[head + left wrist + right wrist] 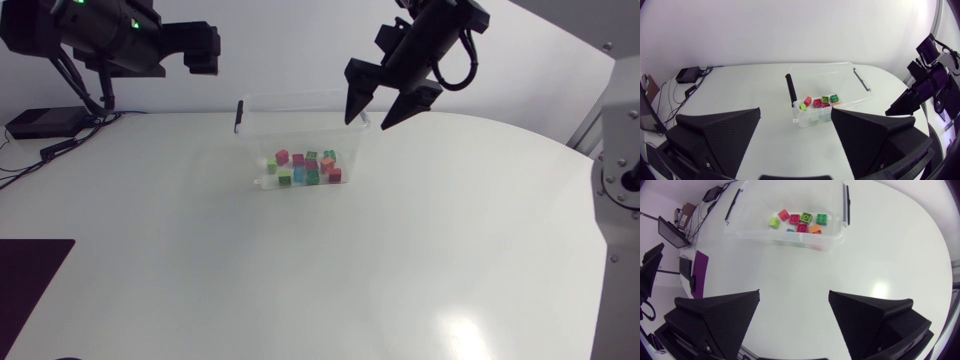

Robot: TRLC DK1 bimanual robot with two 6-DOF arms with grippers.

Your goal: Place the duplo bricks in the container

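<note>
Head view showed the duplo bricks (306, 167) — red, green, pink, blue and orange — lying in a loose heap on the floor of the container (258, 140), a clear box with black clips (239, 116) at its ends. It stood near the middle of the white worktop (420, 260). On the right arm (440, 30), the right jaws hung spread and empty, raised off the worktop, tips down near the container's right end. The left jaws were spread and empty too — well back from the container, on the left arm (110, 35) at the rear left.
</note>
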